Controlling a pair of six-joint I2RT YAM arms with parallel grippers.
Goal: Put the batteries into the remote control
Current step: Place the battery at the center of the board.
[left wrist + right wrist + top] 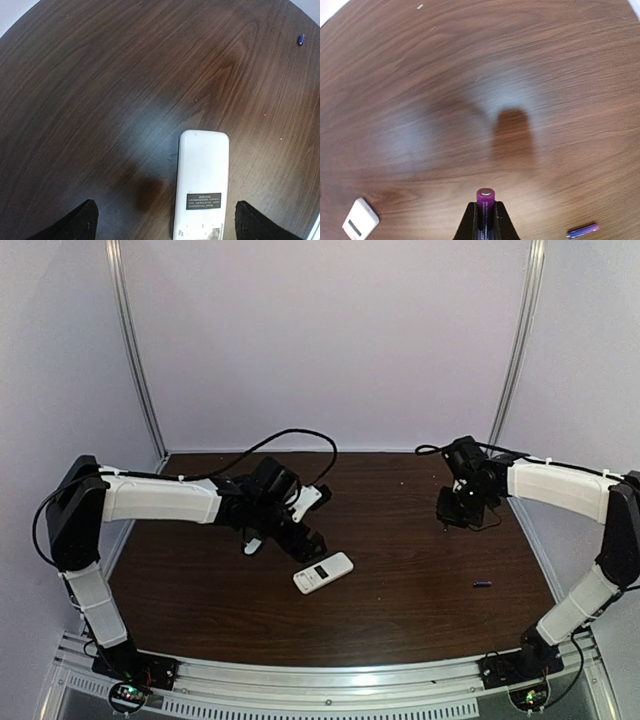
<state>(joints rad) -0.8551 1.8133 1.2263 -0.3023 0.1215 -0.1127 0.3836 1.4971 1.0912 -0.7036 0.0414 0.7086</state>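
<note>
The remote control lies flat on the dark wooden table, white face up, with a dark rectangular patch about its middle. My left gripper hovers over it, open wide, its fingers apart from the remote and nothing between them. My right gripper hangs above the table's back right, shut on one purple battery that stands upright between its fingers. The other battery lies loose on the table at the right. The remote also shows small in the right wrist view.
A small white flat piece peeks out beside the left arm's wrist. Black cables trail over the back of the table. White walls and metal posts close in the back and sides.
</note>
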